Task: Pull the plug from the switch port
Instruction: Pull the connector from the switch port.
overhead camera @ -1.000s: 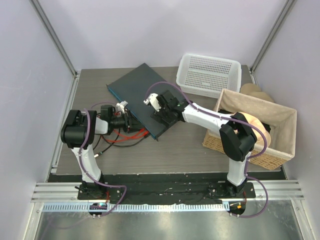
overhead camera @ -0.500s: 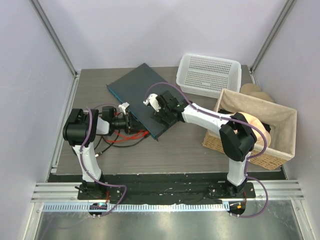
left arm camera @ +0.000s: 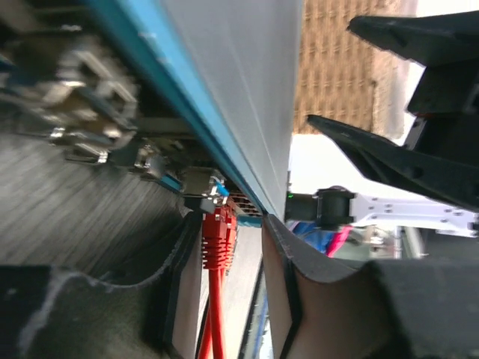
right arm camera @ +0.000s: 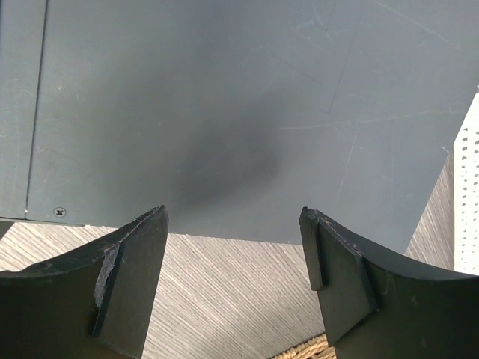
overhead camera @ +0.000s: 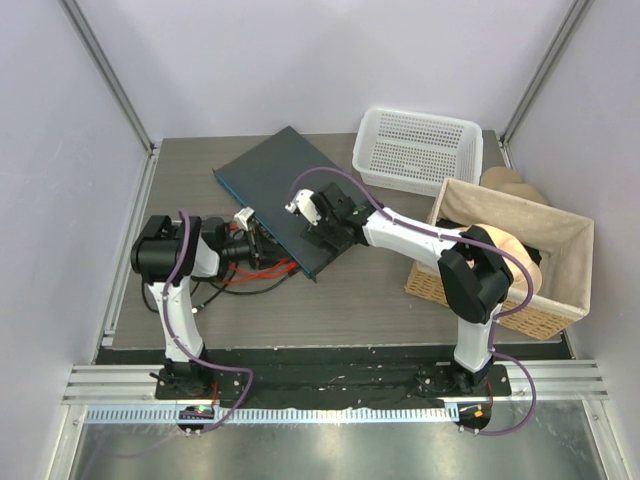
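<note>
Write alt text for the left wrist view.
A red network plug sits in the blue front edge of the switch, between the open fingers of the left hand, with a gap on one side. A wicker basket shows beyond.

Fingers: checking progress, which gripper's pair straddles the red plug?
The left gripper's fingers: the red plastic plug sits between them at the flat slate-grey metal switch's blue edge. The right gripper's fingers hang open above its top.

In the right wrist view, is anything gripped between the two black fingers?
No: the right gripper stands open over the flat dark slate-grey metal switch, with nothing between its fingers.
</note>
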